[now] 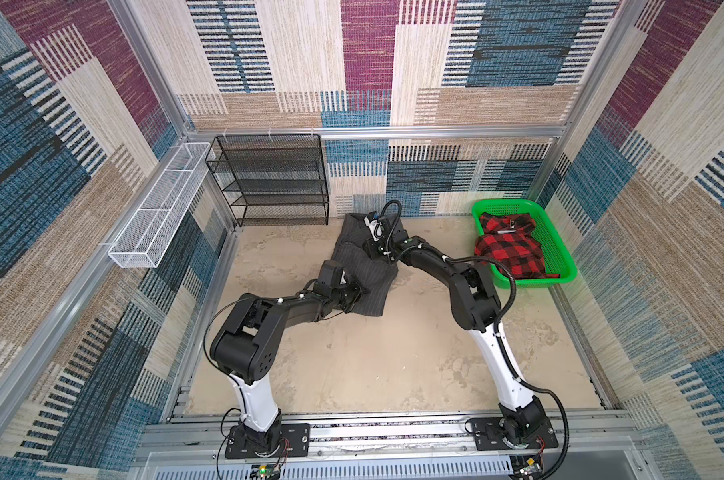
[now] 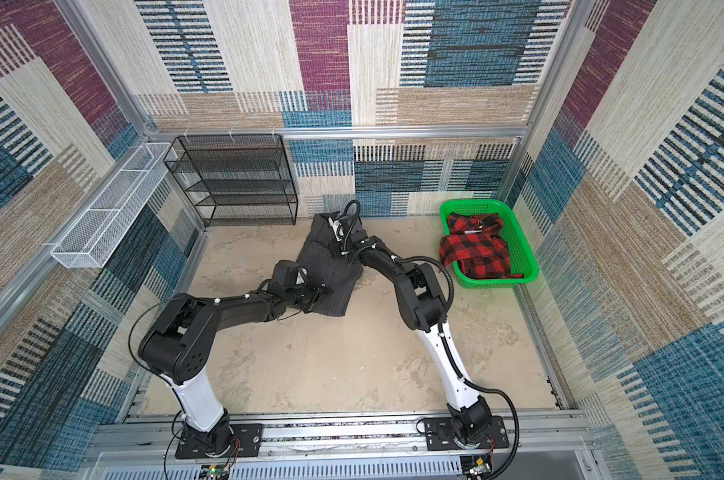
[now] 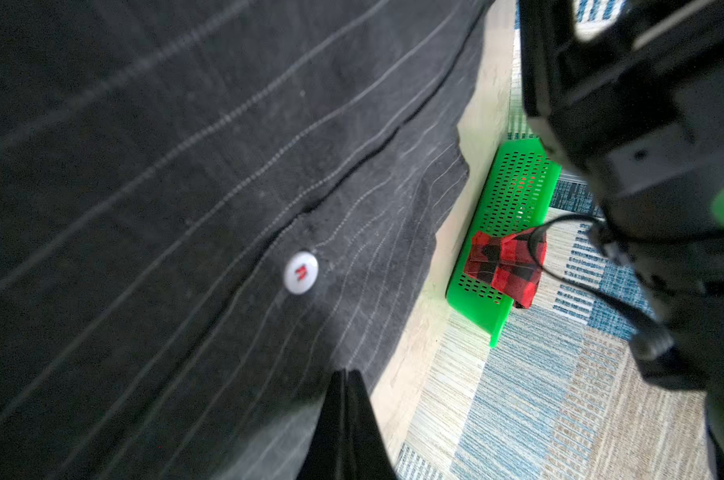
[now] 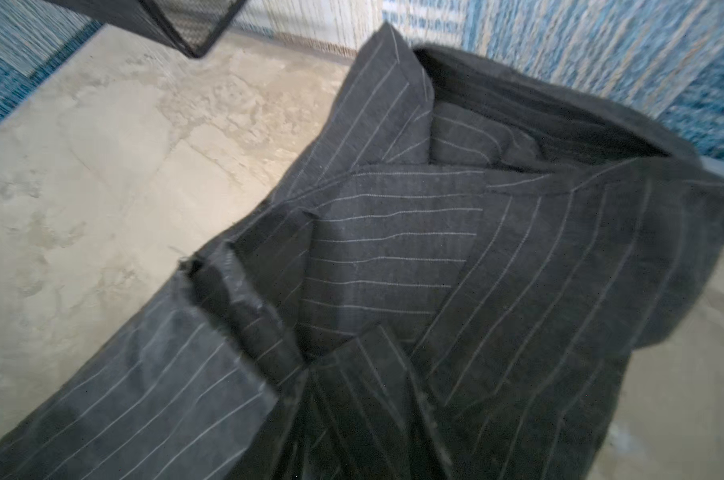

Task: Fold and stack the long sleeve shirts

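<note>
While the grey pinstriped shirt (image 1: 352, 255) (image 2: 327, 266) (image 3: 185, 208) (image 4: 393, 249) lies rumpled on the counter (image 1: 352, 374), running from the middle of the far edge toward the centre, both arms bend over it. The left arm (image 1: 293, 307) is low at the shirt's near end. In the left wrist view its jaws are pressed together at the cloth's edge, near a white button (image 3: 301, 272); whether any cloth is caught between them I cannot tell. The right arm (image 1: 435, 262) reaches to the shirt's far end, where the collar (image 4: 538, 116) stands open near the back wall. Its jaws are hidden, so I cannot tell how they stand. The red-and-black check shirt (image 1: 509, 249) (image 2: 476, 249) (image 3: 505, 266) sits bunched in the green basket (image 1: 557, 245) (image 2: 522, 245) (image 3: 514, 187) at the far right corner, part of it draped over the basket's wall. A black mesh rack (image 1: 268, 178) (image 4: 177, 25) stands at the far left corner
</note>
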`<state>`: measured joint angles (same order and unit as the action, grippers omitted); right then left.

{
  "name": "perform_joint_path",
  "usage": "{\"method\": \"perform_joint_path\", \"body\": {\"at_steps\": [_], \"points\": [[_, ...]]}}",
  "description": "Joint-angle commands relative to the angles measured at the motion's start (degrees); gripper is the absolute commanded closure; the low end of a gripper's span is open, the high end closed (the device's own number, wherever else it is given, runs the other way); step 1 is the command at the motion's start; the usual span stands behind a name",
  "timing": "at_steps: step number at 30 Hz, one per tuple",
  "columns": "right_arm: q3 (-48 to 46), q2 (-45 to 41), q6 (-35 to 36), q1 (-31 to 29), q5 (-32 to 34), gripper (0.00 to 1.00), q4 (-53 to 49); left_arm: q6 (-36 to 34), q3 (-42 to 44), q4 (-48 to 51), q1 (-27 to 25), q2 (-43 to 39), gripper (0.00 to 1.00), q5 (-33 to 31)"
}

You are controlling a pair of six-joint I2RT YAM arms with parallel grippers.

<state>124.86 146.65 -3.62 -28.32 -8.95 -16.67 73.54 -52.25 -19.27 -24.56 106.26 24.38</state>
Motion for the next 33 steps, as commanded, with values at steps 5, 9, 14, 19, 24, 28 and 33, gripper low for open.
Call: {"method": "perform_joint_path", "body": {"at_steps": [5, 9, 14, 19, 24, 28, 33], "points": [[3.10, 4.43, -0.78, 1.51, 0.21, 0.60, -5.74, 2.73, 5.79, -0.34, 2.15, 1.43, 0.98, -1.18], [-8.76, -1.29, -2.16, 1.51, 1.30, 0.62, -3.72, -0.59, 7.82, 8.02, 6.00, -1.81, 0.98, -2.02], [-32.44, -14.81, -11.73, 1.09, -0.40, 0.63, 4.26, -8.30, 7.88, 18.93, 11.67, -6.65, 0.96, -1.98], [-54.11, -28.37, -23.87, -3.49, -0.12, 0.63, 8.52, -18.94, 4.16, 29.86, 17.79, -10.60, 0.84, -0.42], [-58.46, -38.63, -29.31, -8.99, 7.18, 0.60, 4.08, -26.94, -0.38, 39.97, 21.44, -16.90, 0.68, -0.74], [-55.22, -43.70, -28.86, -10.07, 9.48, 0.58, 0.20, -31.61, -2.34, 48.07, 23.61, -24.10, 0.55, -2.78], [-47.76, -41.54, -26.03, -11.73, 4.99, 0.58, -1.35, -31.97, 0.82, 48.56, 27.54, -29.08, 0.49, -1.60]]}}
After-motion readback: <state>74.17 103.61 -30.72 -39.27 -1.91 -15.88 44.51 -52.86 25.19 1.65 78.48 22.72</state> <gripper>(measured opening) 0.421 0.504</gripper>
